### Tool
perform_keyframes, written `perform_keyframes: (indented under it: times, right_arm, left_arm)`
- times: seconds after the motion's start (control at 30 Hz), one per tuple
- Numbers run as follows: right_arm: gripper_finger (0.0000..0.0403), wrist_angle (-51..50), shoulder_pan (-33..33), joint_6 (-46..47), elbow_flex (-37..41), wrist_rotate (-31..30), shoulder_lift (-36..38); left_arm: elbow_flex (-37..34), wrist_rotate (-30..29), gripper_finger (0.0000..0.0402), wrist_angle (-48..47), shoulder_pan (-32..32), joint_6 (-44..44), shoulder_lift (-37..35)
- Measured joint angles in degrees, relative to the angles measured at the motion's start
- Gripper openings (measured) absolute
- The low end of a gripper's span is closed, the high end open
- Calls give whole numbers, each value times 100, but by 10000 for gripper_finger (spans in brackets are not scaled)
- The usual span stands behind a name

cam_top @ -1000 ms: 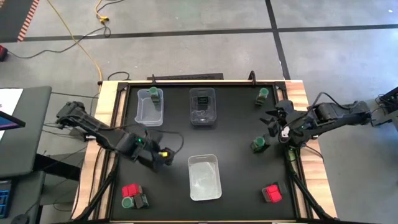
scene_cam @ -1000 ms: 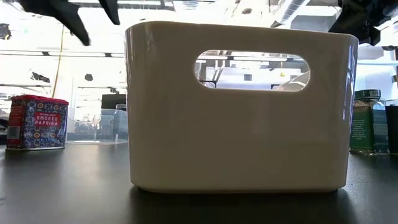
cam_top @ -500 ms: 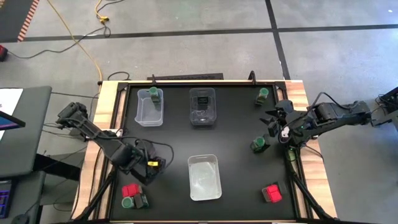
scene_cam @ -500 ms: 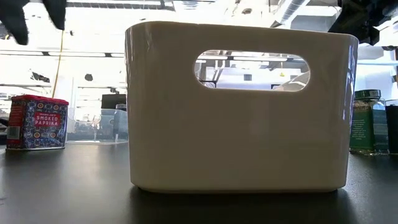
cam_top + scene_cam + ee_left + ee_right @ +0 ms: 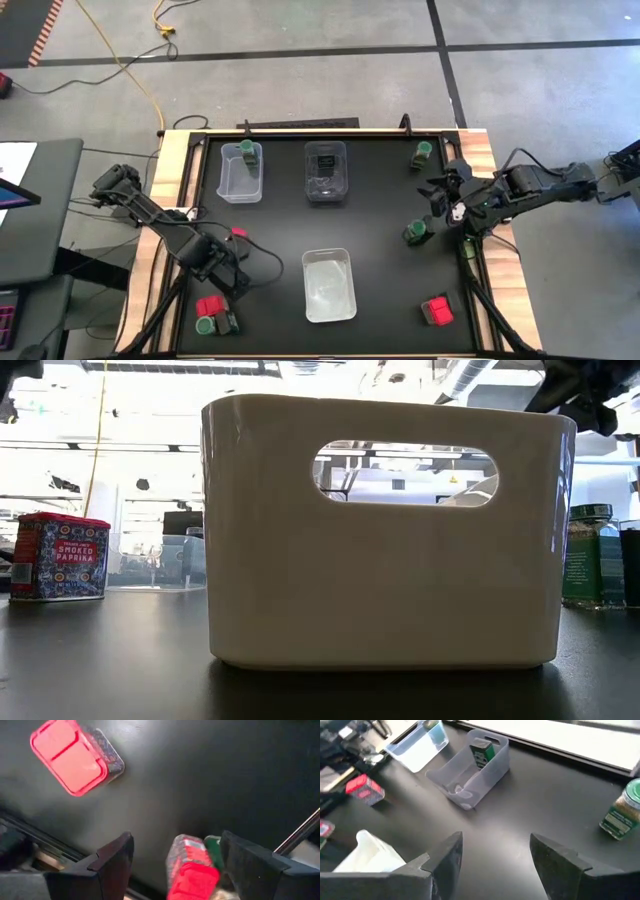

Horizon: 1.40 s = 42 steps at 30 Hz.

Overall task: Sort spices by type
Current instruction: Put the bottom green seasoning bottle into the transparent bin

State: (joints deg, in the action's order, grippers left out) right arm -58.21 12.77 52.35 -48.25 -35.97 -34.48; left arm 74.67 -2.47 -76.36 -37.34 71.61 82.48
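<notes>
My left gripper (image 5: 232,278) (image 5: 175,857) hangs open and pointing down above the table's near left, with nothing between its fingers. Below it stand a red packet (image 5: 210,305) (image 5: 192,877), a green-lidded jar (image 5: 205,325) (image 5: 213,851) and a dark box (image 5: 227,322). Another red packet (image 5: 238,232) (image 5: 70,762) (image 5: 60,555) stands beside that arm. My right gripper (image 5: 438,197) (image 5: 495,857) waits open at the right, above a jar (image 5: 415,232). A further jar (image 5: 422,152) (image 5: 622,812) stands at the far right and a red packet (image 5: 437,310) at the near right.
A clear bin (image 5: 241,180) at the far left holds a jar (image 5: 248,152). The clear bin (image 5: 326,185) next to it holds a dark box (image 5: 325,160). A white bin (image 5: 329,285) (image 5: 385,530) stands near the front middle. Raised edges frame the black table top.
My left gripper has swung toward the table's near left corner, over the group of spices there, turning about its own axis and leaving the top of the low view. Its fingers stay apart. No spice has moved.
</notes>
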Motion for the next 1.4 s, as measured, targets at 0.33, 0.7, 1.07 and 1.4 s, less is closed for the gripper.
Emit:
perform_keyframes:
  times: [0.33,0.7,1.07,1.4]
  right_arm:
    - [260,65,-286,210,0,8,-232]
    - [260,50,-323,345,0,26,-457]
    - [260,30,-323,219,0,28,-459]
    - [260,-197,-323,-26,0,197,-452]
  left_arm:
    - [-4,92,281,-276,-725,-579,0]
    - [-4,120,281,-236,-1412,962,0]
    - [-7,378,281,995,-1830,1458,0]
    - [-7,384,281,1547,-1828,784,10]
